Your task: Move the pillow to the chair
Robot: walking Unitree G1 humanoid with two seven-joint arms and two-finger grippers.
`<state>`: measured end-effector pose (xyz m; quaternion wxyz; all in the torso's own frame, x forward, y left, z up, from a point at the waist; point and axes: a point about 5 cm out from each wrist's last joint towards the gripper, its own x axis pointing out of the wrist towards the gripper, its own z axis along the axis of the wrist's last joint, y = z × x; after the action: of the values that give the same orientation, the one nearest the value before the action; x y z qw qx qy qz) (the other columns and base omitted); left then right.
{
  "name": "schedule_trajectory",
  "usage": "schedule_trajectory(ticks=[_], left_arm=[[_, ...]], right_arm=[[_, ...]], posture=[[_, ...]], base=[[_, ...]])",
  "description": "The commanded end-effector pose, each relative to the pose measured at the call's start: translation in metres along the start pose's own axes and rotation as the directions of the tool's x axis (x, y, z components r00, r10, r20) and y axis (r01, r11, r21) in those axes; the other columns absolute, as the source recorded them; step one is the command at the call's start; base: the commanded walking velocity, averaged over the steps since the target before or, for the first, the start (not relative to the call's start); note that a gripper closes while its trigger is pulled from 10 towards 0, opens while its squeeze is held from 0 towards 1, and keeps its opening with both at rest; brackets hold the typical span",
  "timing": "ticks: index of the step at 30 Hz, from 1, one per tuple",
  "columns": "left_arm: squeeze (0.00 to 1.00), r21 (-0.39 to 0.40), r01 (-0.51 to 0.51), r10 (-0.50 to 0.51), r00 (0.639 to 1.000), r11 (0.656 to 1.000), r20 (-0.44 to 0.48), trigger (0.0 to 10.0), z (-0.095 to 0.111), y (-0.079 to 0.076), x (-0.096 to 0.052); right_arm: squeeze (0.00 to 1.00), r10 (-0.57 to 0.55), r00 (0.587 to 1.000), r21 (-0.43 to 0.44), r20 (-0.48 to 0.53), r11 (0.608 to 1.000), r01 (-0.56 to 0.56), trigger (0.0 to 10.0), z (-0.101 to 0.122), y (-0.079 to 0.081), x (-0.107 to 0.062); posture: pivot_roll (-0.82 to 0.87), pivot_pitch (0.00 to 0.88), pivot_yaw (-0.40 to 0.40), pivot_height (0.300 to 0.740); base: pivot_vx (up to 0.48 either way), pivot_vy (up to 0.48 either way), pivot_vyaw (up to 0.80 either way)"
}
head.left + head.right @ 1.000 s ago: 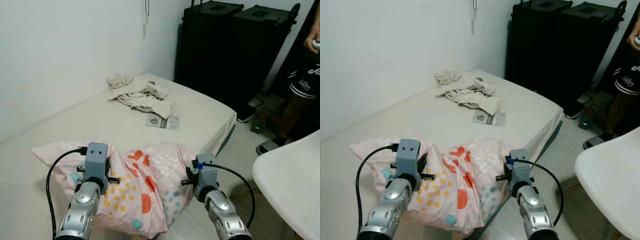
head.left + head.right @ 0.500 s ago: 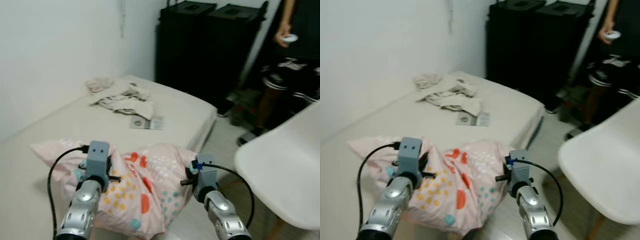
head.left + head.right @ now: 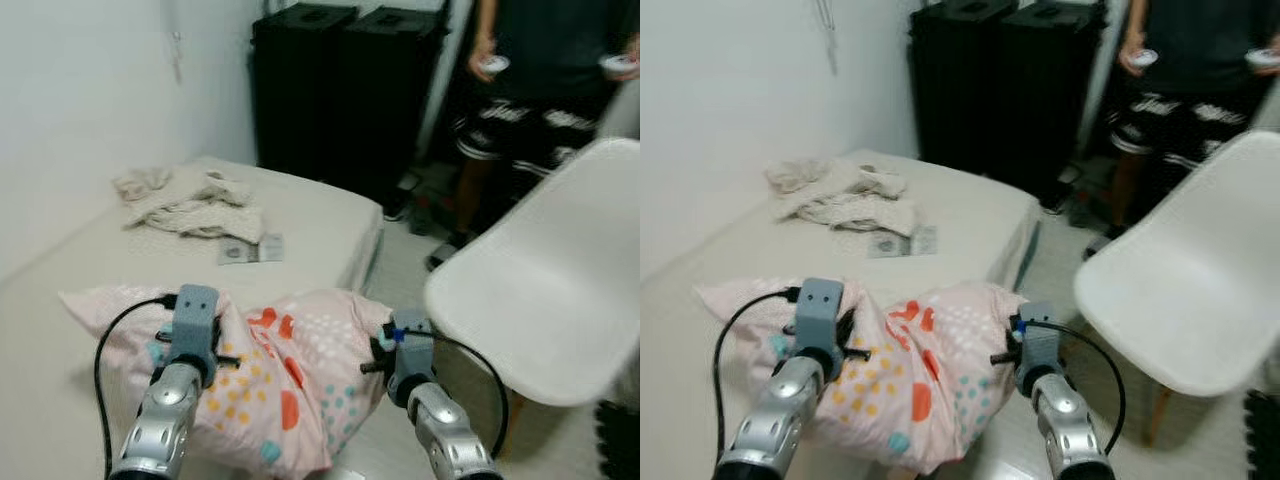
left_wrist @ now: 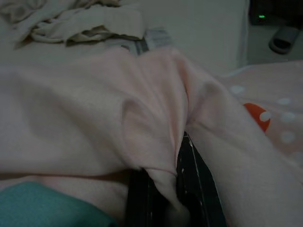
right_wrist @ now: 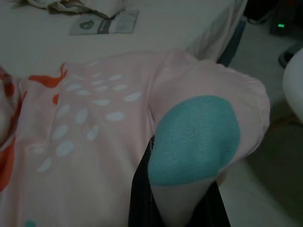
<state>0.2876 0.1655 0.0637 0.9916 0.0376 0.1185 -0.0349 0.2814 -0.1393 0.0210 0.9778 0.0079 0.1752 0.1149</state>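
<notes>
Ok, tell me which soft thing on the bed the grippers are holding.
The pink dotted pillow, clamped between the left gripper and right gripper. The crumpled beige cloth lies untouched farther back near the wall.

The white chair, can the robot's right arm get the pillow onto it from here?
Probably yes. The right end effector grips the pillow's near corner, and the white chair stands just to its right with a bare seat and nothing between them. The left end effector holds the other end.

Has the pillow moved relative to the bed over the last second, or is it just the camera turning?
It has moved. The pillow sits at the same spot in the head views between both grippers; the bed, clothes and chair slid left together, the pillow turning with the camera.
</notes>
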Motion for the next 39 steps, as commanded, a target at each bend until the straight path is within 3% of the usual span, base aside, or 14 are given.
schedule_trajectory(ticks=[1, 13, 39], left_arm=[[0.00, 0.005, 0.032, -0.032, 0.999, 0.999, 0.003, 10.0, 0.0020, -0.0062, 0.0019], [0.00, 0.017, 0.043, -0.043, 0.999, 0.999, 0.004, 10.0, 0.0016, -0.0116, 0.0037], [0.00, 0.034, 0.059, -0.059, 0.998, 0.998, 0.006, 10.0, 0.0071, -0.0084, 0.0091]], right_arm=[[0.00, 0.008, 1.000, -0.012, 0.015, 1.000, -0.007, 10.0, 0.0042, 0.0013, 0.0010], [0.00, -0.014, 1.000, -0.023, -0.005, 1.000, 0.014, 10.0, 0.0029, -0.0024, 0.0026], [0.00, -0.058, 0.998, 0.007, -0.014, 0.998, 0.058, 10.0, -0.0019, -0.0062, 0.0026]], posture=[[0.02, 0.059, 0.032, 0.740], [0.02, 0.063, 0.030, 0.740], [0.04, 0.055, 0.067, 0.740]], base=[[0.000, 0.000, -0.80], [0.000, 0.000, -0.80], [0.000, 0.000, -0.80]])
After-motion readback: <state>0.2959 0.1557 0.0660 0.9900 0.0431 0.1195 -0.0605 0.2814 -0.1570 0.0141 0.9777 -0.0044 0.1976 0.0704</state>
